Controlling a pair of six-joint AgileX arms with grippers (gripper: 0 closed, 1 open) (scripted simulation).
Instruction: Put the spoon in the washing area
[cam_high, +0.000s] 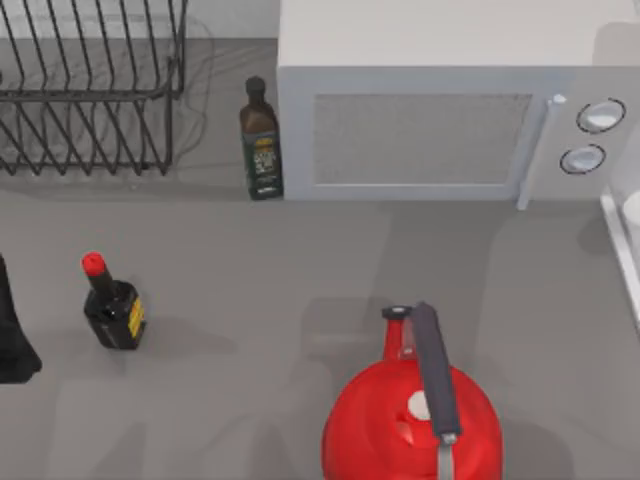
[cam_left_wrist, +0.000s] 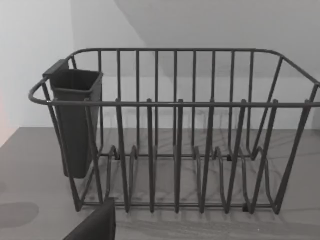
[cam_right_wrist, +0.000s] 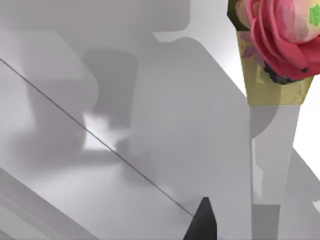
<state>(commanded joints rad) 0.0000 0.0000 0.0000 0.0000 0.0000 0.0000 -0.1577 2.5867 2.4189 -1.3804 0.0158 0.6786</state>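
The spoon is out of view. My left arm (cam_high: 12, 335) shows as a dark shape at the table's left edge, beside a small dark bottle. A dark part of my left gripper (cam_left_wrist: 95, 225) points at the black wire dish rack (cam_left_wrist: 175, 105), which has a dark utensil cup (cam_left_wrist: 75, 120) hung on one end. In the right wrist view, a dark tip of my right gripper (cam_right_wrist: 202, 222) stands before pale grey surfaces, with a pink rose-shaped thing in a gold cone (cam_right_wrist: 277, 45) beyond it.
The dish rack (cam_high: 90, 90) stands at the back left, with a green oil bottle (cam_high: 262, 140) and a white microwave (cam_high: 440, 110) to its right. A red-capped dark bottle (cam_high: 112, 305) is at the left and a red kettle (cam_high: 410, 420) at the front centre. A white rim (cam_high: 622, 245) lies at the right edge.
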